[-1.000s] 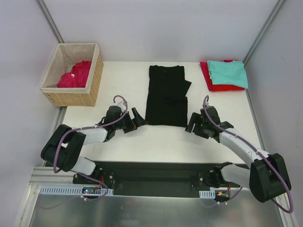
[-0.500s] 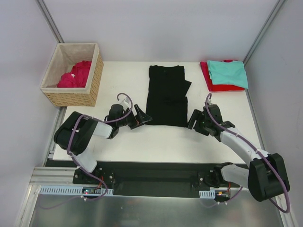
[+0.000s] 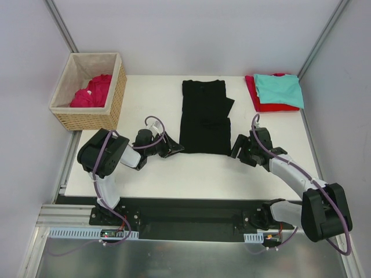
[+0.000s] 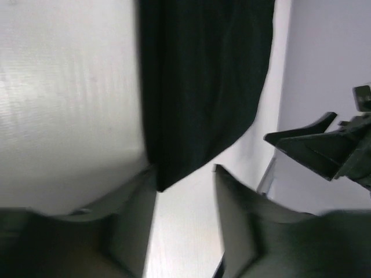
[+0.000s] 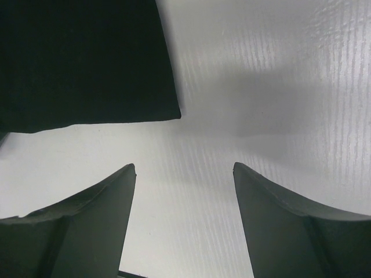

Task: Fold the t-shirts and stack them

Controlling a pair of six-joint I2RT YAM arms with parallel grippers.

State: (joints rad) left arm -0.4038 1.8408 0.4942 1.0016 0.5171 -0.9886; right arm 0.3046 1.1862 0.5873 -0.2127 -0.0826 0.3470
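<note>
we found the black t-shirt (image 3: 203, 116) lying lengthwise away from us, left gripper (image 4: 184, 171) parted astride its near corner, right gripper (image 5: 184, 166) parted just short of the other.

Left claw (image 3: 173, 149) narrower, onto black t-shirt (image 3: 204, 119)

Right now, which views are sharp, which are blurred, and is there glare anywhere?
Top external view: sharp, evenly lit, though the black t-shirt shows almost no detail. Left wrist view: blurred throughout, the left gripper smeared. Right wrist view: crisp shirt edge, pale glare on the table.
</note>
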